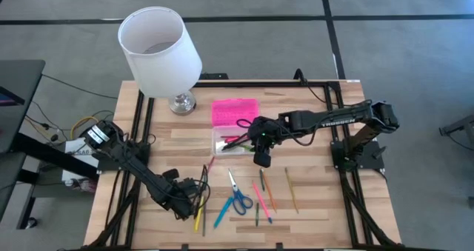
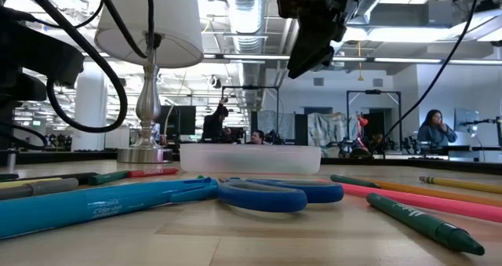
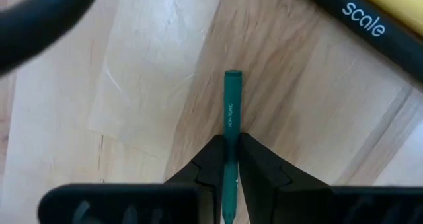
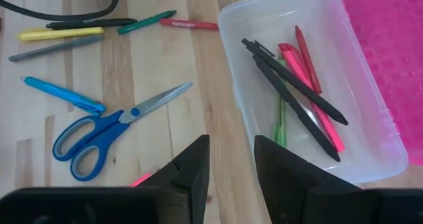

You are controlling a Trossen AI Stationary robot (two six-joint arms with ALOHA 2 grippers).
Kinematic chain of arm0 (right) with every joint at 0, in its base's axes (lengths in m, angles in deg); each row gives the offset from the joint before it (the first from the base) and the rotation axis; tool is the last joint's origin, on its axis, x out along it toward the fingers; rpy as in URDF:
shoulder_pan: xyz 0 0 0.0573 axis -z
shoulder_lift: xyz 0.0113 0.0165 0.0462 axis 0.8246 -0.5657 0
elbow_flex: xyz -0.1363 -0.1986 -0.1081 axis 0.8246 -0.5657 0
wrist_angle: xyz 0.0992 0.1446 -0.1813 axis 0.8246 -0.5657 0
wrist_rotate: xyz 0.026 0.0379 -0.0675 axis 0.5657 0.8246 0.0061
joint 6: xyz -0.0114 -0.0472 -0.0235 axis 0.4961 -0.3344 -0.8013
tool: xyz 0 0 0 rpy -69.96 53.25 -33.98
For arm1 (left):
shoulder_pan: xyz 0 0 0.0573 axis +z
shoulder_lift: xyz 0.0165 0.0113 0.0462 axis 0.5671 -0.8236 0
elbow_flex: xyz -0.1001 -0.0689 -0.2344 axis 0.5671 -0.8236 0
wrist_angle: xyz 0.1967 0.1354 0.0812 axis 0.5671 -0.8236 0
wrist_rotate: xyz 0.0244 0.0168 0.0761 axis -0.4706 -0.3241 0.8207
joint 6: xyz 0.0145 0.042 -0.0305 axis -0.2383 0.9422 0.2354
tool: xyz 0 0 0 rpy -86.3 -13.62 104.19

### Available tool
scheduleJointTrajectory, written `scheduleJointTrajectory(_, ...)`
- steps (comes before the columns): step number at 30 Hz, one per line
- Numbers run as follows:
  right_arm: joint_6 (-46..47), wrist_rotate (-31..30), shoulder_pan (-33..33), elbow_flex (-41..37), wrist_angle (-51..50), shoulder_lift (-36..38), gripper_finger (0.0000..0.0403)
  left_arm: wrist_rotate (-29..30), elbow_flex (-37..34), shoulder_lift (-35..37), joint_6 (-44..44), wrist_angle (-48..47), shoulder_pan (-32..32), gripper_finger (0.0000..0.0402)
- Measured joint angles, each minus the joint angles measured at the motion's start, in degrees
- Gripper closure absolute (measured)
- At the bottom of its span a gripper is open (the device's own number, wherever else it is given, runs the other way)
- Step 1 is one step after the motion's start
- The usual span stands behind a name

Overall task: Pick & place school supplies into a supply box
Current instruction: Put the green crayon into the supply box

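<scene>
While left gripper (image 3: 231, 161) pinches green pencil (image 3: 232, 105) marked "NON TOXIC", right gripper (image 4: 231, 161) hangs empty, fingers apart, beside supply box (image 4: 370, 151).

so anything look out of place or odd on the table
Only the white lamp at the back of the table; it is no school supply. The rest looks orderly: pens lie flat in the clear box, its pink lid beside it, and the scissors lie flat.

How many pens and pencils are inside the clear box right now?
5: two black pens on top, a pink pen and a red pencil beside them, a green one underneath; more may be hidden.
</scene>
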Motion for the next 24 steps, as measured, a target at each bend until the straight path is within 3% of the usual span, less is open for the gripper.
scheduleJointTrajectory(15,1.38,0.03,-0.77,0.0,-0.11,0.0,0.0292,12.6,0.01,10.18,-6.2,-2.8,1.84,0.0386)
scheduleJointTrajectory(24,1.46,0.07,-3.65,0.0,-0.34,0.0,0.0292,19.73,0.12,14.97,6.23,-0.5,9.0,0.0383)
